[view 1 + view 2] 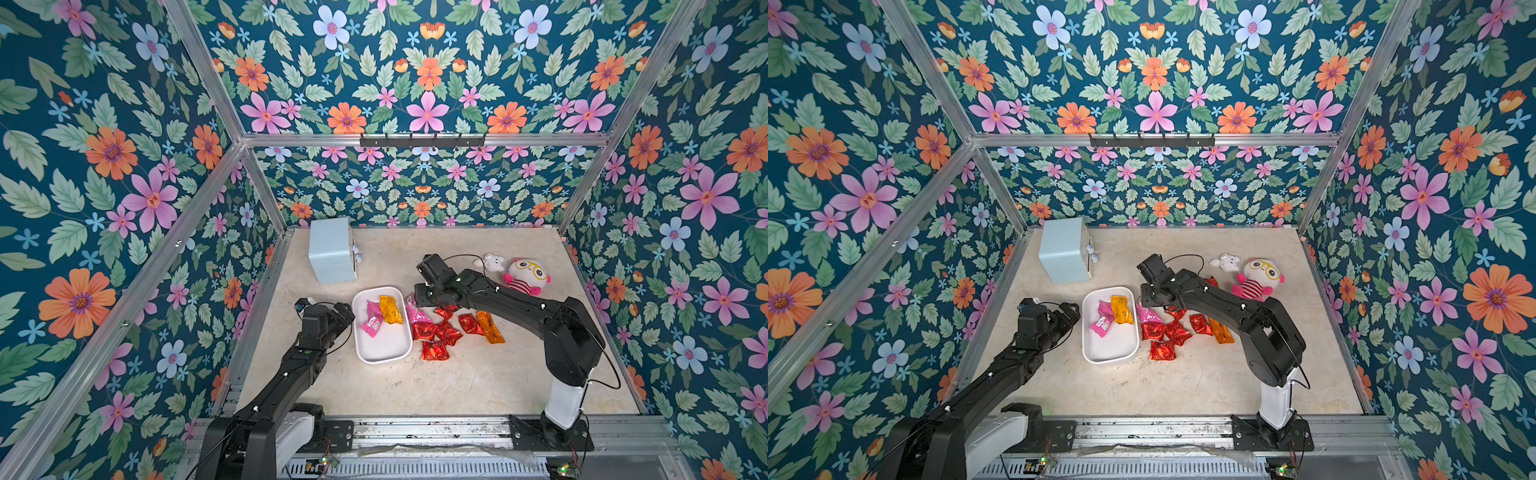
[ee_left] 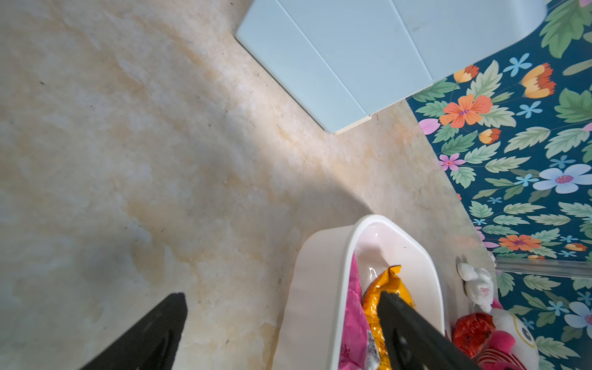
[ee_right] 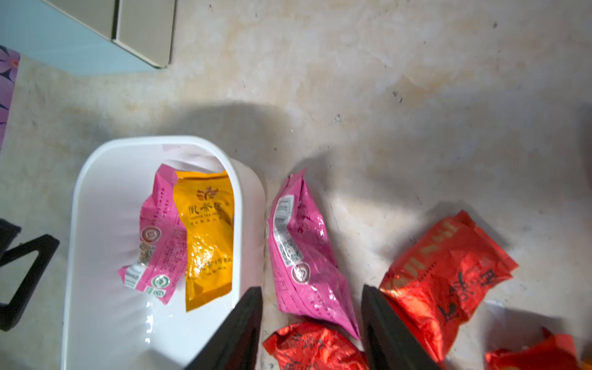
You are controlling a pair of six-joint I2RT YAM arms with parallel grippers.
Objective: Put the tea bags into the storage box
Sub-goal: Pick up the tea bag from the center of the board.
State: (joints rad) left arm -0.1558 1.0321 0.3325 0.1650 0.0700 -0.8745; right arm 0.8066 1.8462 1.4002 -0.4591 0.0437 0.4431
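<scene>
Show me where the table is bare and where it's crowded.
Bare: the near table between storage box and front rail; the far stretch between blue drawer box and plush doll. Crowded: tea bags beside the storage box.

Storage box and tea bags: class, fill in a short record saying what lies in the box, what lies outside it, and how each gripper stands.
Storage box: white, lidless, shallow
Inside it: one pink tea bag, one orange-yellow tea bag
Right beside its wall, outside: second pink tea bag
Farther out: several red tea bags, one orange tea bag
Left gripper: open, empty, at the box's edge
Right gripper: open, jaws either side of the second pink tea bag's end
</scene>
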